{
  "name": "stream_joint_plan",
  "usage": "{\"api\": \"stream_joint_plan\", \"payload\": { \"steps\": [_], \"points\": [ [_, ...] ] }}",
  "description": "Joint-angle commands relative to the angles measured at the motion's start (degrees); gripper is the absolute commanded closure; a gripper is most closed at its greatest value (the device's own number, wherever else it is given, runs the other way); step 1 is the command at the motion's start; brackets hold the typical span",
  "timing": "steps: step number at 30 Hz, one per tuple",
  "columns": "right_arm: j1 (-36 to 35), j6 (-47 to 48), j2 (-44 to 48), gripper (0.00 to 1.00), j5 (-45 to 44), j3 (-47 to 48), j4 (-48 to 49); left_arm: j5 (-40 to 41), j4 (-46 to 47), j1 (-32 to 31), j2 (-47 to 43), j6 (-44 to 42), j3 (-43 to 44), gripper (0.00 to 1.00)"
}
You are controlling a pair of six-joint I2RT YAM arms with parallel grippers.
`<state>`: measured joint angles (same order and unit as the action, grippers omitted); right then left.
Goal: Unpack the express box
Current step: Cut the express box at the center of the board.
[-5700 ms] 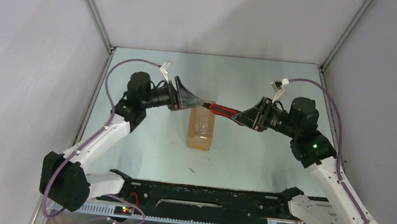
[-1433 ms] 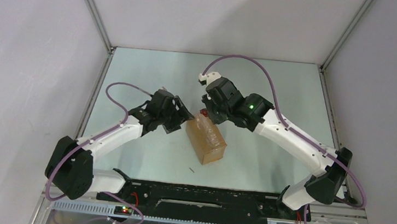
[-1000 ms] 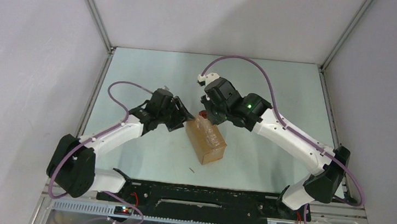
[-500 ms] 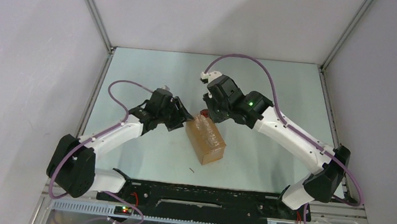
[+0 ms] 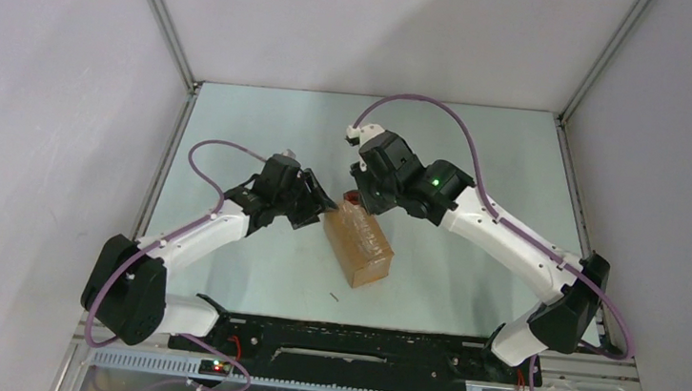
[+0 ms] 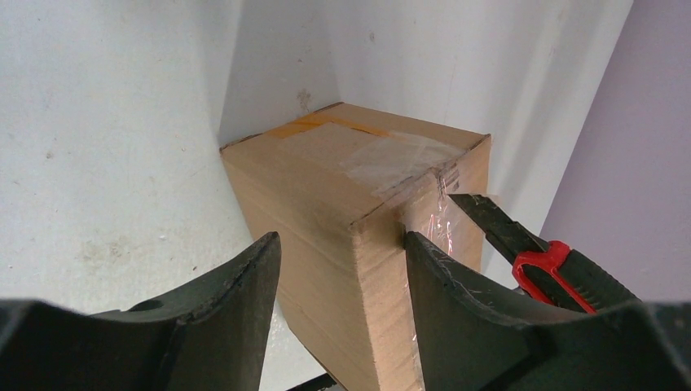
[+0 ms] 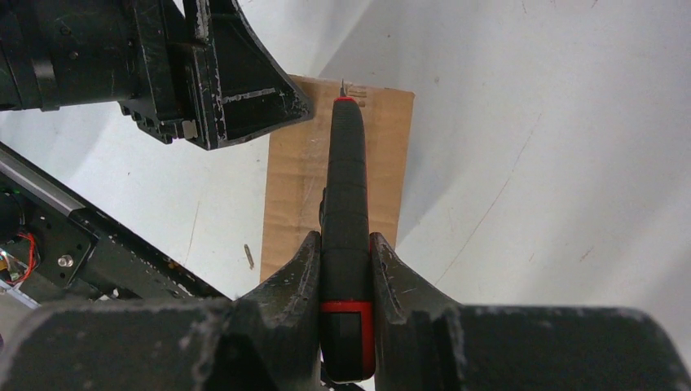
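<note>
The express box (image 5: 363,251), a brown carton with clear tape on top, lies slantwise in the middle of the table. My left gripper (image 5: 321,212) straddles its far-left corner. In the left wrist view both fingers of the left gripper (image 6: 341,240) rest against the express box (image 6: 326,163), one on the long side, one on the taped top face. My right gripper (image 5: 359,200) is shut on a red-and-black utility knife (image 7: 346,163). The knife's tip reaches the taped far end of the express box (image 7: 387,147). The knife (image 6: 554,265) lies right beside the left gripper's right finger.
A small dark scrap (image 5: 336,297) lies on the table in front of the box. The black base rail (image 5: 357,342) runs along the near edge. White walls with metal posts close in the table on three sides. Purple cables loop above both arms.
Since the oldest frame the box has been turned slantwise and the right arm has swung round to its far end. Over the last second almost nothing moved.
</note>
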<state>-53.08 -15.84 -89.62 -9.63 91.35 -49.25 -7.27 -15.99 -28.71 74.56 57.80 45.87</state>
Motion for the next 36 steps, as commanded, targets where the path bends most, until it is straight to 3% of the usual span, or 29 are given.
{"api": "stream_joint_plan", "payload": {
  "steps": [1,36],
  "points": [
    [-0.3,0.5,-0.9,1.00,0.0,1.4,3.2,-0.5,-4.2,0.1,-0.5,-2.6,0.6,0.39],
    [-0.4,0.5,0.5,1.00,-2.2,2.1,1.3,-0.3,-4.3,0.2,-1.0,-2.1,-0.1,0.39]
  ]
}}
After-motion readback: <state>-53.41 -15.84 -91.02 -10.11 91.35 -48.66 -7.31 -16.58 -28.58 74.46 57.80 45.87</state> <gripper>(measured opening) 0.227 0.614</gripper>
